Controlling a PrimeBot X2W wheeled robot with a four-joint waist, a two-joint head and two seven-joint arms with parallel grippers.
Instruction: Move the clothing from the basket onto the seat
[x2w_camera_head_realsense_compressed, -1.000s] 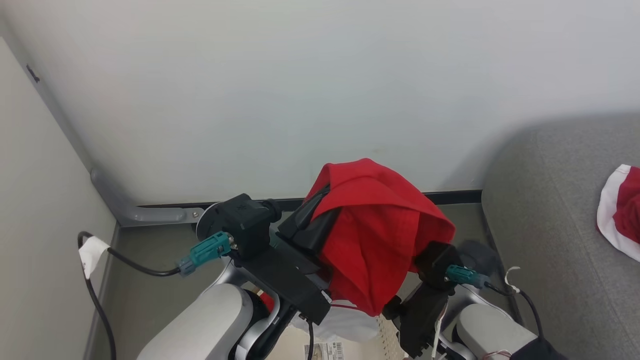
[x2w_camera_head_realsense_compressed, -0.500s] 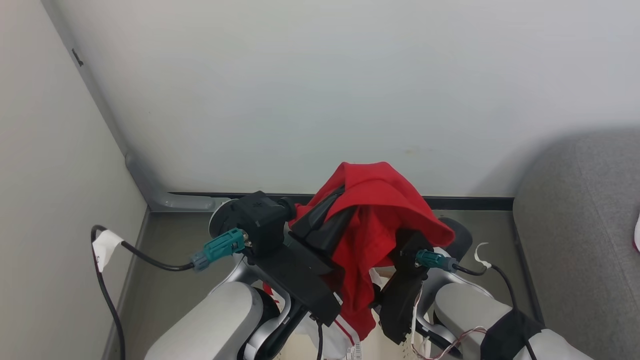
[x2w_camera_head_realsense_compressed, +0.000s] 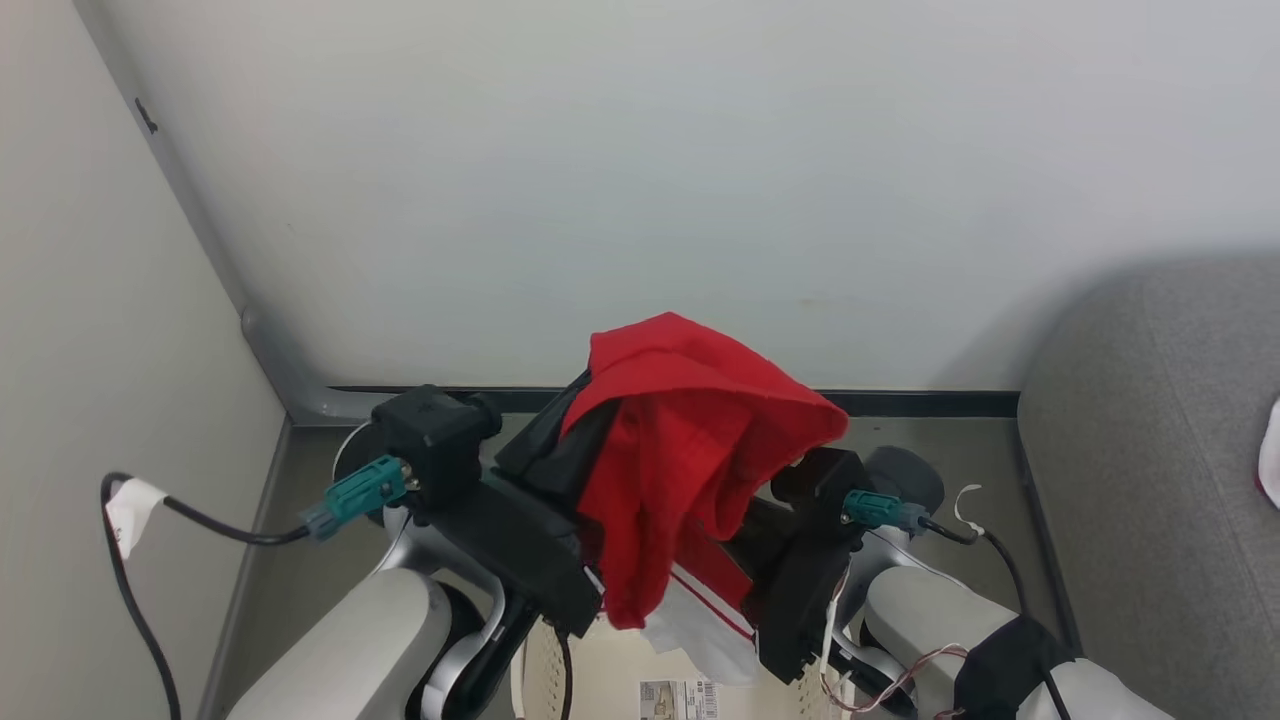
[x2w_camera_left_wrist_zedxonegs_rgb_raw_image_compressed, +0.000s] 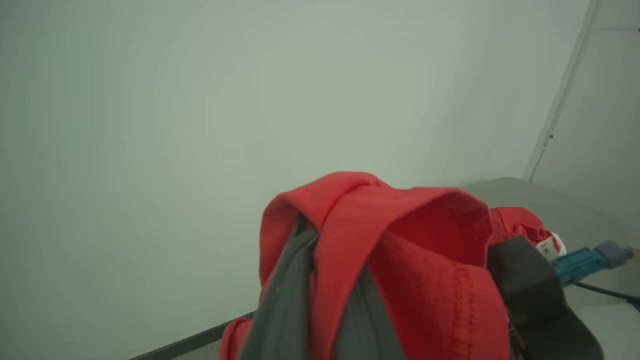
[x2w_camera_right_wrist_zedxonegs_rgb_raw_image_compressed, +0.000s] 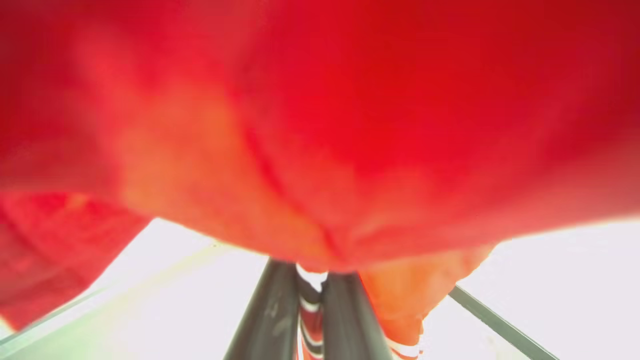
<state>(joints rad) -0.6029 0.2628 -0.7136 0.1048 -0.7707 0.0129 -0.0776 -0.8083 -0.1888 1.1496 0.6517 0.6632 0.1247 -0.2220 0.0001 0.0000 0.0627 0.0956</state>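
A bright red piece of clothing (x2w_camera_head_realsense_compressed: 690, 440) with white trim hangs over both grippers in the middle of the head view, lifted above the basket (x2w_camera_head_realsense_compressed: 535, 670). My left gripper (x2w_camera_left_wrist_zedxonegs_rgb_raw_image_compressed: 325, 260) is shut on its red fabric, which wraps over both dark fingers. My right gripper (x2w_camera_right_wrist_zedxonegs_rgb_raw_image_compressed: 311, 272) is shut on a red-and-white striped part, with more red cloth covering the camera. The cream basket peeks out at the bottom edge, below the hanging cloth. The grey seat (x2w_camera_head_realsense_compressed: 1150, 450) lies to the right, and a second garment's white edge (x2w_camera_head_realsense_compressed: 1272, 450) rests on it.
A pale wall (x2w_camera_head_realsense_compressed: 640, 180) stands close ahead and another (x2w_camera_head_realsense_compressed: 90, 300) closes in on the left, meeting at a corner. A strip of grey floor (x2w_camera_head_realsense_compressed: 940, 440) runs below the wall. A black cable with white tape (x2w_camera_head_realsense_compressed: 130, 505) hangs at the left.
The head view turned left, so the seat slid toward the right edge. Since then my left gripper carried the red garment leftward, and the basket still shows beneath it.
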